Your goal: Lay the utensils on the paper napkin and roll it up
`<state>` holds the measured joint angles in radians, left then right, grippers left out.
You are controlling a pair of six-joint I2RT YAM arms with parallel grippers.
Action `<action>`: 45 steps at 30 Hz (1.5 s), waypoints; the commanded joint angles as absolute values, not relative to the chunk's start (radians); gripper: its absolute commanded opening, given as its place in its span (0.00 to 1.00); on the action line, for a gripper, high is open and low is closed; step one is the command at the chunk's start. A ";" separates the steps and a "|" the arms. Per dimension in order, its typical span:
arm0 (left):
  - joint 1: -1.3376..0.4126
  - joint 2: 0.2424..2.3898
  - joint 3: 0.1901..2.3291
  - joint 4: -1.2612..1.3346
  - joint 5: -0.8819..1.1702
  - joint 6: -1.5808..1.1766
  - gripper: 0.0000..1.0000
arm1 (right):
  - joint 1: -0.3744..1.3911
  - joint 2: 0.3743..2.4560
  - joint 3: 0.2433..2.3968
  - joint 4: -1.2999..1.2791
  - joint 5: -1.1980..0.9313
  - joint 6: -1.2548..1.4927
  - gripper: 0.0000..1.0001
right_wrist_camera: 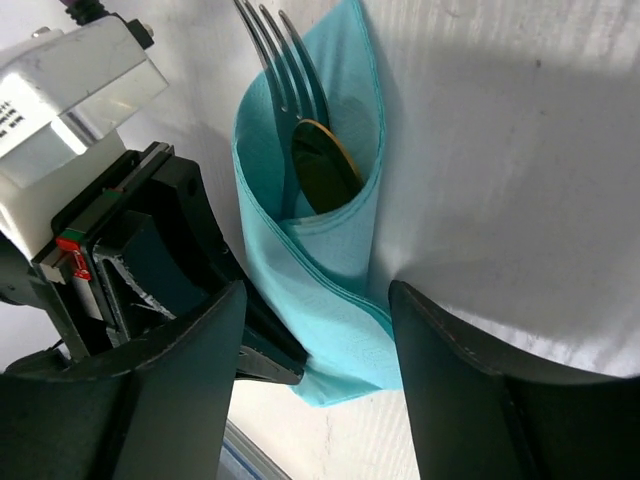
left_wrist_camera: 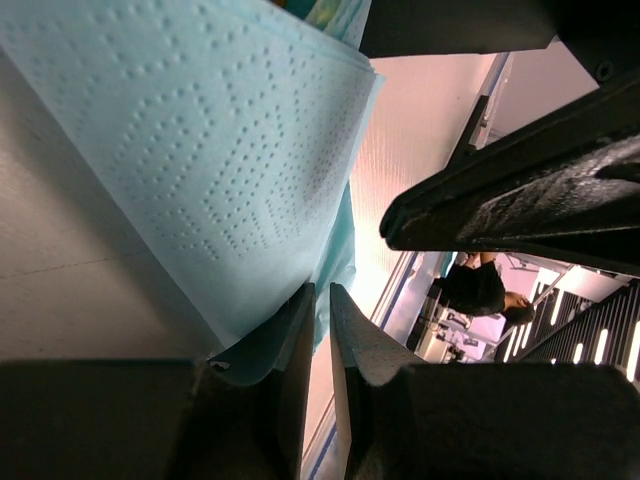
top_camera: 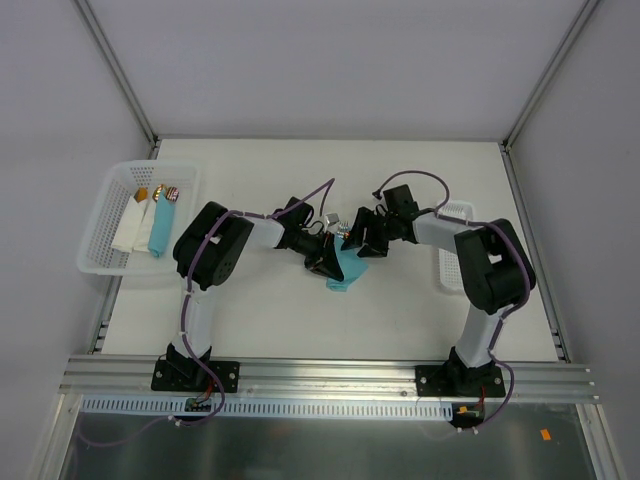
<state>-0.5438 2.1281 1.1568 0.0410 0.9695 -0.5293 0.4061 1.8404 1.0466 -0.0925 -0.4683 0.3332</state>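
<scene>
**Top external view.** We see both arms reaching inward over the white table [top_camera: 300,330], meeting near its middle. A white basket [top_camera: 95,245] sits at the left edge and holds a folded white cloth [top_camera: 130,228], a blue tube [top_camera: 160,230] and a few small items. A second white basket [top_camera: 447,272] lies on the right, partly hidden by the right arm. The paper napkin [top_camera: 348,272] shows only as a small turquoise patch below the left gripper [top_camera: 322,258] and the right gripper [top_camera: 362,243]. Both grippers cover most of it, and we cannot read their jaws here.

**Left wrist view.** The napkin fills the upper left, pale turquoise with an embossed dot pattern, folded over itself. The left gripper's fingers [left_wrist_camera: 290,390] stand almost together, and a fold of the napkin runs down into the slim gap. We read this as a clenched grip on the napkin's edge. A black bar [left_wrist_camera: 520,190] crosses the right side. The cutlery is not visible here.

**Right wrist view.** Only this view shows the utensils [right_wrist_camera: 322,165] clearly. Fork tines [right_wrist_camera: 272,45] and a gold-rimmed blade or bowl stick out of the top of the napkin, which is wrapped around them as a loose cone lying on the table. The right gripper's fingers [right_wrist_camera: 470,400] are spread wide, released, with the napkin's lower end between them. The left gripper touches the cone's lower left edge.
</scene>
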 commanded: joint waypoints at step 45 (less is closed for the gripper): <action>-0.402 1.862 1.095 -0.058 0.922 -0.407 0.51 | 0.322 1.934 0.788 0.366 -0.696 0.477 0.00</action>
